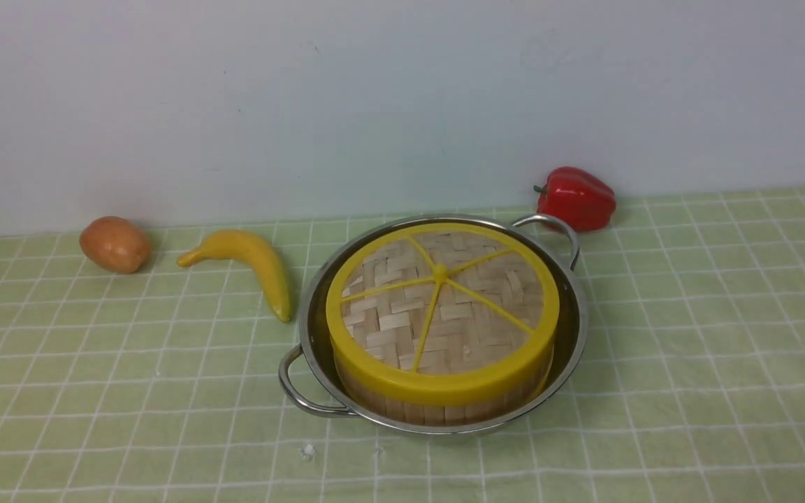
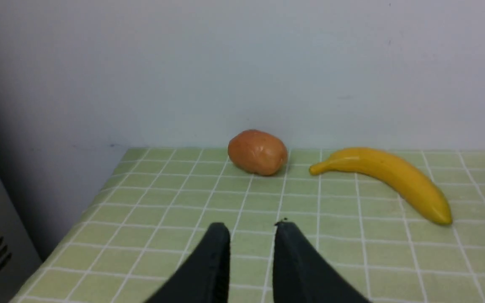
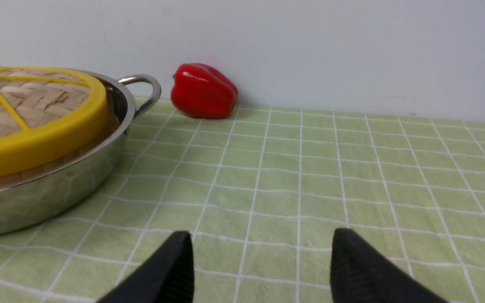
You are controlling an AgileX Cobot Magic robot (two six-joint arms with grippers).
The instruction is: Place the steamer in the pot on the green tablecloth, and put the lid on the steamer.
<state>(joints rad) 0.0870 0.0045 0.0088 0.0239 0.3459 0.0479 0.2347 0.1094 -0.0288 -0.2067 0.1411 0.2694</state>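
Five yellow spokes on lid (image 1: 442, 311)

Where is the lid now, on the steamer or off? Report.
On. The lid lies flat atop the steamer, its yellow rim covering the basket's top, inside the pot. No pincer touches it.

I see the wide shiny stainless-steel pot (image 1: 574, 328) with two looped wire handles sitting upright on the pale green white-gridded tablecloth (image 1: 710, 335), near its middle. The round bamboo steamer (image 1: 437, 406) stands inside it, only its slatted side wall showing. The flat woven-bamboo lid (image 1: 444, 314) with thick yellow rim and five spokes sits on top, closing it.
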